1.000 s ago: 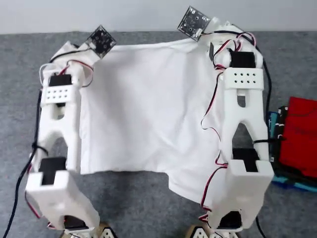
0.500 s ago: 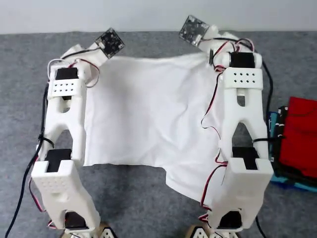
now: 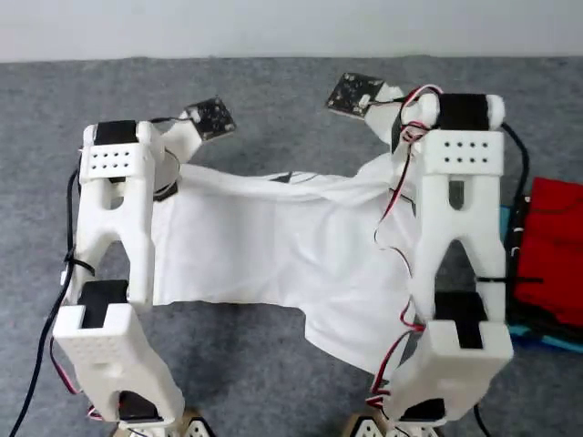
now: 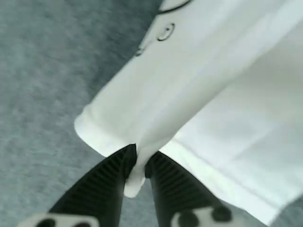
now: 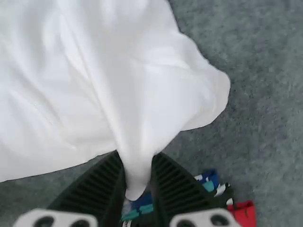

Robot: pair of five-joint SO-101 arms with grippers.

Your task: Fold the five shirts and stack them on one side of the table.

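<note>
One white shirt (image 3: 273,246) mid-fold, we judge, left gripper (image 4: 137,163) and right gripper (image 5: 137,175) clenching it; red shirt (image 3: 551,241) stacked at three o'clock.

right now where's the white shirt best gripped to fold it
Its two far corners, from above: the white shirt is partly lifted mid-fold, and the left claw and right claw each pinch a bunched corner there, with that edge raised.

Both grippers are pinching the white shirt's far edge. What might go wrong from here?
The left gripper holds only a thin fold of the white shirt, which may slip free. Cloth bunches at the right gripper and the near hem lies skewed, so the fold may land crooked.
</note>
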